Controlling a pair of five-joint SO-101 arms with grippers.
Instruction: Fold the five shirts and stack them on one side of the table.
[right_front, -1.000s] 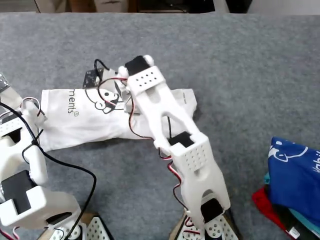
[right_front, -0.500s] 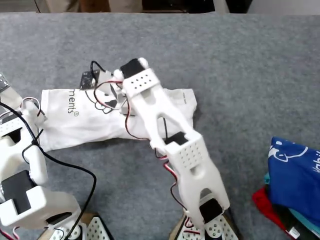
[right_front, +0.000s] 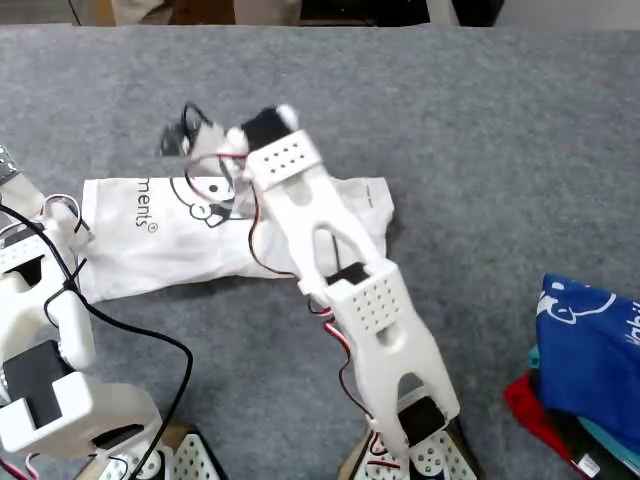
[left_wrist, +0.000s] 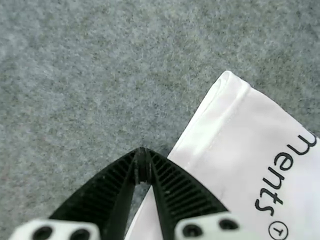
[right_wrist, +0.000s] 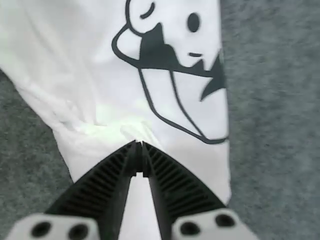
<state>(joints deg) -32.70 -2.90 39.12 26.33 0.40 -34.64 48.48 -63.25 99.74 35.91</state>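
**Inspector:** Position of the work piece?

**Assessor:** The white shirt (right_front: 150, 240) lies flat on the grey table (right_front: 450, 120), left of centre; it is a long, partly folded band with its print facing up; the folding appears unfinished.

**Inspector:** Right tool?

**Assessor:** The right tool (right_wrist: 137, 150) is closed tight above the cloth; the fabric puckers below its tips, just beside the printed face, but stays still as the tool moves, which points to an empty grip, not a pinch. Its arm (right_front: 330, 260) stretches across the shirt to the far edge; in my judgement it is passing over the shirt with nothing in the tool.

**Inspector:** Left tool?

**Assessor:** The left tool (left_wrist: 143, 162) is narrow, fingers together; its tips meet over bare table just beside the shirt's end corner, with the hem running under one finger; I cannot tell whether it grips any cloth. It probably waits at that end to steady or lift it.

**Inspector:** Destination?

**Assessor:** A stack (right_front: 585, 350) sits at the opposite table edge, well apart, with a blue shirt (right_front: 590, 320) on top; this piece probably goes there once folded.
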